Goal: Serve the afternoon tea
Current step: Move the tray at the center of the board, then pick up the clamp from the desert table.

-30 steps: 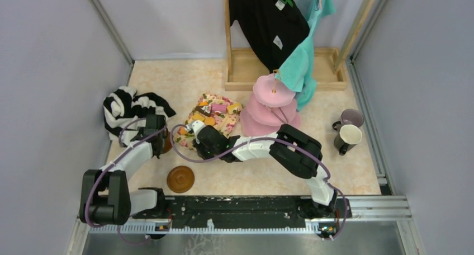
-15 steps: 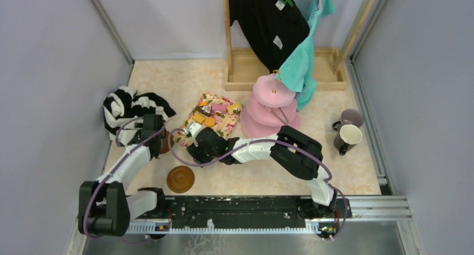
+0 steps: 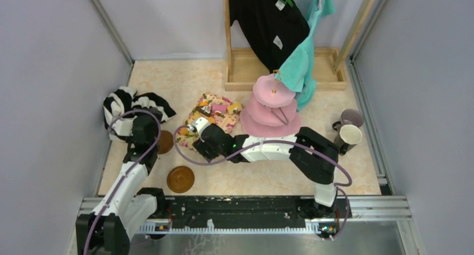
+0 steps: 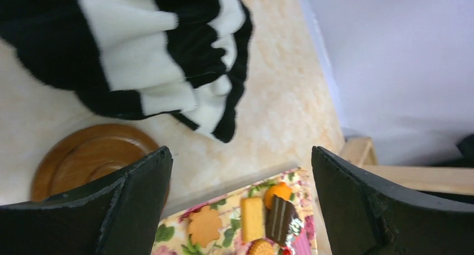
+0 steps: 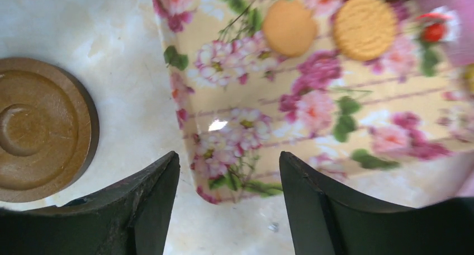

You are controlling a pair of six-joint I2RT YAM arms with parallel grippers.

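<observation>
L gripper (image 4: 240, 154): jaws wide apart, empty, left of floral-print cloth (image 5: 313, 98), above round brown wooden saucer (image 4: 84, 154). R gripper (image 5: 229, 160): jaws spread, empty, over cloth's near corner.

No text can be read anywhere; the white tags (image 3: 278, 41) on the hanging black garment (image 3: 262, 23) are too small.

Our white-and-black left arm (image 3: 127, 174) reaches forward from its base along the tabletop's left side. Its left pincer (image 4: 240, 154) points down and away, with the jaws spread wide. Our white-and-black right arm (image 3: 274, 150) folds at the elbow and stretches leftward, low over the tabletop. The right pincer (image 5: 229, 160) faces down, its black fingers (image 5: 140, 204) well parted.
</observation>
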